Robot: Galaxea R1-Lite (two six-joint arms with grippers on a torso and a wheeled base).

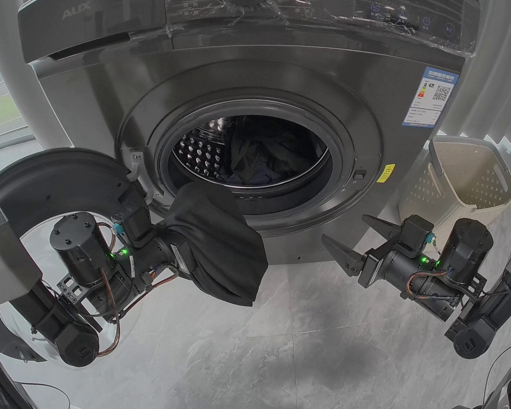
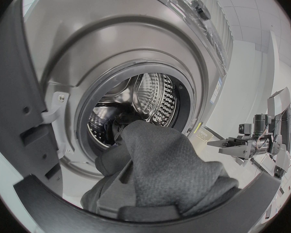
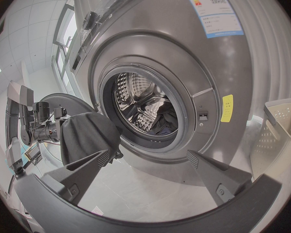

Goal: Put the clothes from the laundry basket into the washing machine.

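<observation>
Grey floor (image 1: 323,336): washing machine (image 1: 301,75), laundry basket (image 1: 471,183)

Matt cloth garment (image 1: 221,251), glossy metal drum (image 1: 201,154), plastic laundry basket (image 1: 471,177).

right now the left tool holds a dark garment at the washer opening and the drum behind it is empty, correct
The drum is not empty: the right wrist view shows dark clothes already lying in it. The rest holds: the left tool holds a dark garment at the washer opening.
</observation>
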